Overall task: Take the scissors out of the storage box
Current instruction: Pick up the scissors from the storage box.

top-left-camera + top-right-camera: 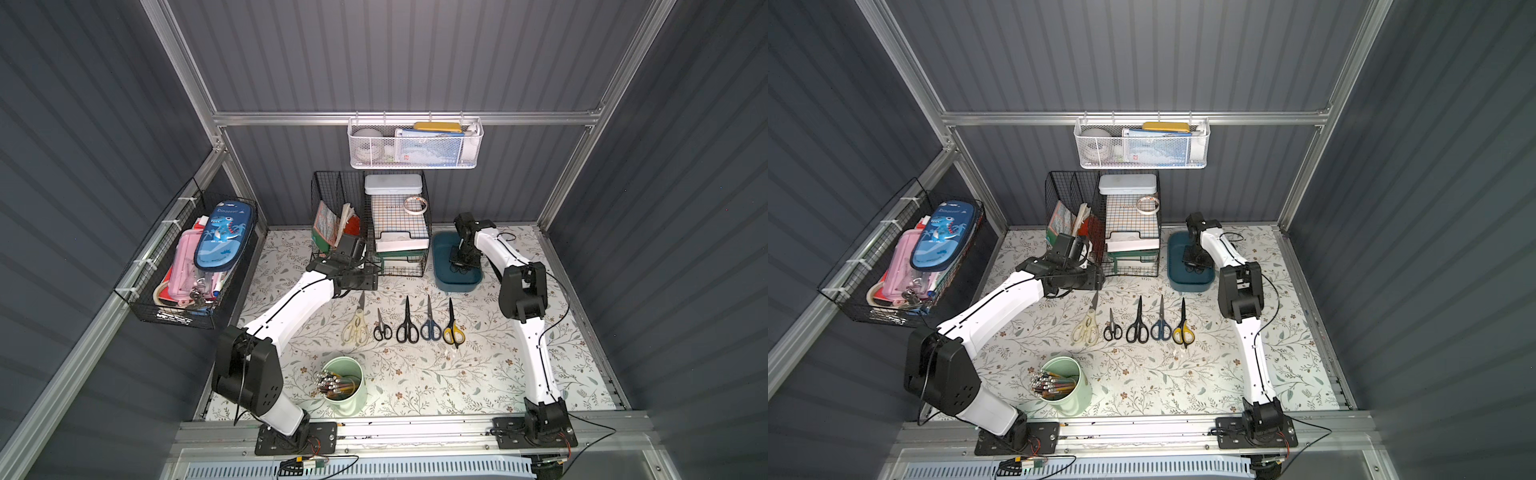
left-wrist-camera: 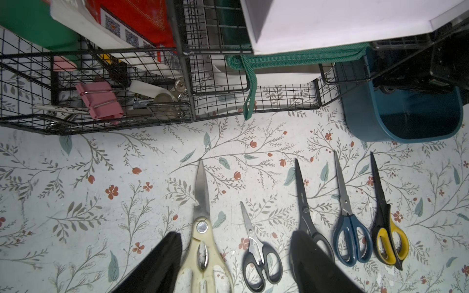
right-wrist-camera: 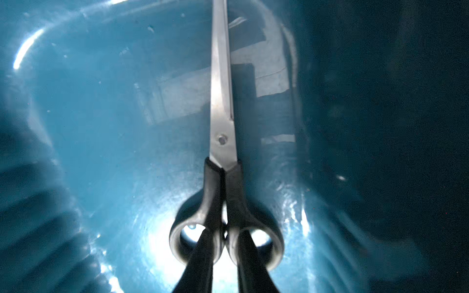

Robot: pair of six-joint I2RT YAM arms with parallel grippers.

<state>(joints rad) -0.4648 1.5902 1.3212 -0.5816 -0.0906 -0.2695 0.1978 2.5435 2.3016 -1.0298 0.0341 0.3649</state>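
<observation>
Storage box [image 1: 457,286] — dark teal tub, upright; inside, black-handled scissors [image 3: 222,126], closed. Outside, nearby — five closed pairs flat, side by side: cream-handled pair [image 1: 357,322], small black pair [image 1: 379,322], long black pair [image 1: 407,318], dark-blue pair [image 1: 429,316], yellow-and-black pair [image 1: 451,320].

Five pairs of scissors [image 1: 407,318] lie side by side in a row on the table [image 1: 478,374], blades toward the back wall. Behind the row's right end sits the storage box [image 1: 457,286], just right of the wire organiser [image 1: 332,187]. A sixth pair [image 3: 223,126] lies inside the box, with the right gripper [image 3: 224,232] down in there, a finger in each handle loop. The pen cup [image 1: 349,399] stands before the row's left end.
</observation>
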